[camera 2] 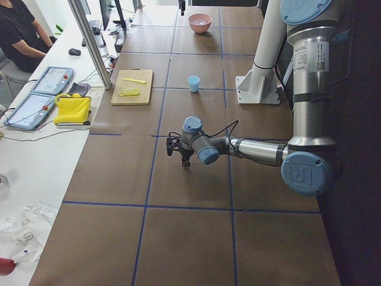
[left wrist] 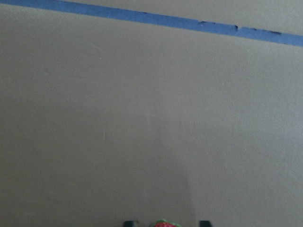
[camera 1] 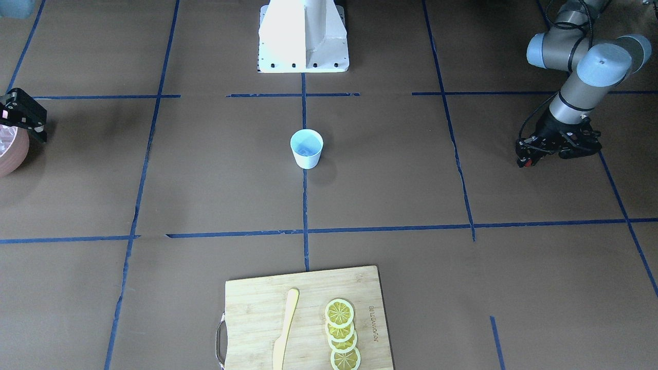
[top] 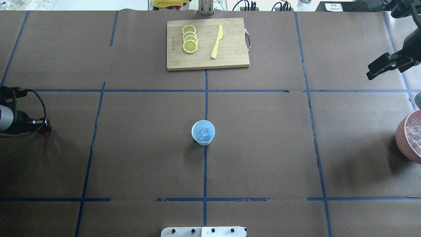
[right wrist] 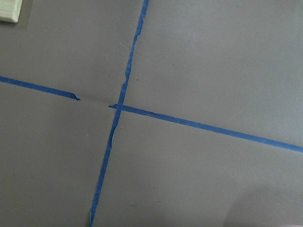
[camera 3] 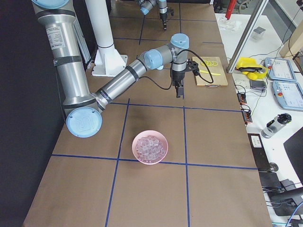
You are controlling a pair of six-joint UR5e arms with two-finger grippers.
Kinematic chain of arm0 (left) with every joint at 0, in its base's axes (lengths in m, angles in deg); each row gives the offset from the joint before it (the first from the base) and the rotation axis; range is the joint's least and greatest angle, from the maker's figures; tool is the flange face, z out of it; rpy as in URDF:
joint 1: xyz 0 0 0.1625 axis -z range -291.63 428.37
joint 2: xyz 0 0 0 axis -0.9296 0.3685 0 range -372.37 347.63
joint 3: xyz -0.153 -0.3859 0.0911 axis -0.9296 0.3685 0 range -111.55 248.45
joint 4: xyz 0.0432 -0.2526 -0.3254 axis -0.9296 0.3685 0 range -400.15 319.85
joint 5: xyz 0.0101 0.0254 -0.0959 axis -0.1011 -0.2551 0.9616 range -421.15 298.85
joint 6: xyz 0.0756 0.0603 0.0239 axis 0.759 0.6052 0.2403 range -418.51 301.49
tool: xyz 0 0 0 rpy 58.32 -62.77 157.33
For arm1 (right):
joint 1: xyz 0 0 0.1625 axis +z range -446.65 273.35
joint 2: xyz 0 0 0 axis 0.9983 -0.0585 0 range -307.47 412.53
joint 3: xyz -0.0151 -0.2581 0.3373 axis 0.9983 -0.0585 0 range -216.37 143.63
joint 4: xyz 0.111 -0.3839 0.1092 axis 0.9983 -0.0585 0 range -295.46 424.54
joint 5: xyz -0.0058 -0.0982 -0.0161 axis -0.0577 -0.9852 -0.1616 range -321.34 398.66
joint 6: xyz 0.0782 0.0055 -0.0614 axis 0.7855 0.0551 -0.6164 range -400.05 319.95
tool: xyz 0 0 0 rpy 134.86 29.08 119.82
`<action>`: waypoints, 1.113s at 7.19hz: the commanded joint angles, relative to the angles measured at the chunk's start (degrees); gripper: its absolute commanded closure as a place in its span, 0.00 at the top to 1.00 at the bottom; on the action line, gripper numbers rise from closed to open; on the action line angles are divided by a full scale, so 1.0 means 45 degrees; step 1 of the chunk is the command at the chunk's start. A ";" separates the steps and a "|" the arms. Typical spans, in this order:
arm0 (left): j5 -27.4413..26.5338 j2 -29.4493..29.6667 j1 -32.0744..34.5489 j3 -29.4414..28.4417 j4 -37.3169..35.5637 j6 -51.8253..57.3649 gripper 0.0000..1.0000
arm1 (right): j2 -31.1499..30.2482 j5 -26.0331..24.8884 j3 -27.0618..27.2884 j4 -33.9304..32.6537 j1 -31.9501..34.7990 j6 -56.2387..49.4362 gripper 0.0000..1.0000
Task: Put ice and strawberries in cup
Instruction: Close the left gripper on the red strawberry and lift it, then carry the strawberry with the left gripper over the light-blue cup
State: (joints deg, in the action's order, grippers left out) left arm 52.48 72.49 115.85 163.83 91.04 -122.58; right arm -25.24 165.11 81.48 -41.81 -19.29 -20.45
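Note:
The white cup [camera 1: 307,148] with a pale blue inside stands at the table's middle, also in the overhead view [top: 203,132]. A few clear ice cubes [top: 203,133] lie in it. My left gripper [top: 47,129] is far off to the cup's side, low over the table, closing on a small red strawberry [left wrist: 163,224] that peeks out between its fingertips. My right gripper [top: 378,69] hangs above the table near the pink bowl [top: 406,138], empty and seemingly open. More ice [camera 3: 150,145] fills that bowl.
A wooden cutting board [top: 230,52] with several lemon slices [top: 189,39] and a yellow knife [top: 217,41] lies at the far edge. The robot base [camera 1: 303,36] stands behind the cup. Blue tape lines cross the brown table.

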 commanded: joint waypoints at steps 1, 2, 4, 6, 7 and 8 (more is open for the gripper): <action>0.0138 0.0010 0.0075 0.0965 -0.0747 -0.0039 0.01 | -0.0022 0.0083 0.0003 0.0001 0.0167 -0.0056 0.99; 0.0139 0.0165 0.0037 0.2403 -0.2959 -0.0039 0.01 | -0.0157 0.0315 0.0003 0.0001 0.0342 -0.0076 0.99; 0.0158 0.2318 -0.0002 0.4577 -0.7701 -0.0542 0.01 | -0.0567 0.0396 0.0003 0.0020 0.0636 -0.0250 0.99; 0.0139 0.7079 -0.1359 0.4606 -1.2453 -0.2784 0.01 | -0.0802 0.0415 -0.0017 0.0039 0.0851 -0.0504 0.99; 0.0120 0.8337 -0.2453 0.4412 -1.2898 -0.4050 0.01 | -0.1016 0.0434 -0.0384 0.0678 0.1161 -0.0815 0.99; 0.0119 0.9123 -0.2908 0.4256 -1.2884 -0.4333 0.01 | -0.1772 0.0725 -0.1065 0.2502 0.1454 -0.1012 0.99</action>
State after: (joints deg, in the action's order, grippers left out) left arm 53.07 107.58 106.38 183.69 35.34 -138.68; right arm -30.23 167.35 79.50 -37.58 -14.25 -23.77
